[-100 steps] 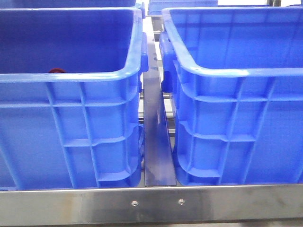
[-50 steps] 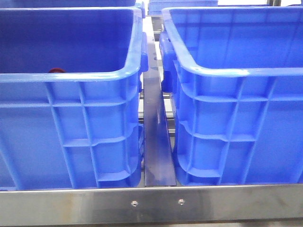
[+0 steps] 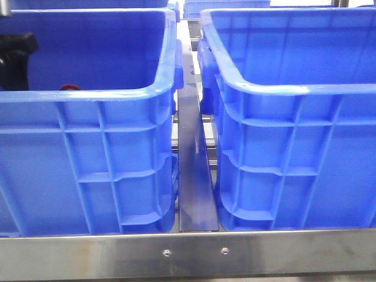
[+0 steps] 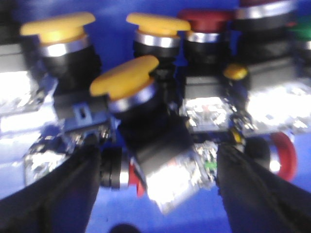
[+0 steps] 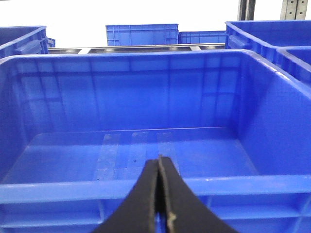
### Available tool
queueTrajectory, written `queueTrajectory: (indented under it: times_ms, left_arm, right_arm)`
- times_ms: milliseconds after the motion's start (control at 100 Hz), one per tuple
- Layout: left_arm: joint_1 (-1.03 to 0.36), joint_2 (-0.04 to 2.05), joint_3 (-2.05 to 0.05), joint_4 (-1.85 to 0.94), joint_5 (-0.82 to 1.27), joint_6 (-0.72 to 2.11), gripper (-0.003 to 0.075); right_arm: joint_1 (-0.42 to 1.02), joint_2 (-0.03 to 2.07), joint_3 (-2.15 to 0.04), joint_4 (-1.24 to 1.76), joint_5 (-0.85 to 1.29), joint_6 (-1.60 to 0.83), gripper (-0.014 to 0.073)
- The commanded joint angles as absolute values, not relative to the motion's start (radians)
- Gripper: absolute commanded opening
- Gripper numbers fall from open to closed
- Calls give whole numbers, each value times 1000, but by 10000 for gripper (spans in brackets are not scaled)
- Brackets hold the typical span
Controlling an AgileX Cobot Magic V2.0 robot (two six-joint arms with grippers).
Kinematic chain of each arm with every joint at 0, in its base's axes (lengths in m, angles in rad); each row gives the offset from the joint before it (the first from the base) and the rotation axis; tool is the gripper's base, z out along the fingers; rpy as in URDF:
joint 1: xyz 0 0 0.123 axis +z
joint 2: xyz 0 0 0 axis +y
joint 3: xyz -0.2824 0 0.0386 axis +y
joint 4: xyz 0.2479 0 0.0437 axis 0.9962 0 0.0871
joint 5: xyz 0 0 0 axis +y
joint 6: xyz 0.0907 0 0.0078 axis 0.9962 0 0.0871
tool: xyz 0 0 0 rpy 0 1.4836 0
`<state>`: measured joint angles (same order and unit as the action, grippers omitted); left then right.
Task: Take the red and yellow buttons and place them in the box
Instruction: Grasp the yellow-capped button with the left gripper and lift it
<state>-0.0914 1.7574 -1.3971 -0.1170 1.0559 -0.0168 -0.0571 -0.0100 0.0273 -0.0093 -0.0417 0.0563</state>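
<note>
A heap of push buttons lies on the floor of the left crate (image 3: 117, 94), and the left gripper (image 4: 158, 167) is held spread just above it, one dark finger on either side of a tilted yellow button (image 4: 125, 77) whose black body and shiny base (image 4: 167, 167) sit in the gap. Nothing is clamped yet. Further yellow caps (image 4: 57, 26) and a red button (image 4: 204, 19) stand upright behind it, and another red cap (image 4: 284, 155) is seen beside the far finger. In the front view only a sliver of red (image 3: 70, 87) shows over the near rim, with the left arm (image 3: 14, 50) dark against the crate's far left side.

The grip is best taken on the black body below the yellow dome, not on the cap itself (the dome is rounded and would likely slip). Because the button leans, the fingers should be lowered square to its body and closed slowly; neighbours press close, though how tightly they touch is hard to judge in the blurred wrist view.

The right gripper (image 5: 159, 194) is pressed closed on nothing, poised before the empty right crate (image 5: 146, 145), whose wide bare floor offers ample room. Between the crates runs a narrow metal channel (image 3: 194, 176); tall rims must be cleared on the lift.
</note>
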Motion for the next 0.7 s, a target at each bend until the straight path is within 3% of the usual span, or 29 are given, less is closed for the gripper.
queueTrajectory:
  times_ms: [0, 230, 500, 690]
  left_arm:
    - [-99, 1739, -1442, -134, 1054, -26, 473]
    - [-99, 1752, -1445, -134, 1043, -26, 439]
    - [-99, 1752, -1445, -134, 1035, -26, 120]
    - [-99, 1696, -1437, -134, 995, -26, 69]
  right_arm:
    - [-57, -30, 33, -19, -113, 55, -69]
    - [-57, -30, 33, -19, -113, 55, -69]
    - [-57, -30, 33, -19, -113, 55, -69]
    - [-57, -30, 33, -19, -113, 55, -69]
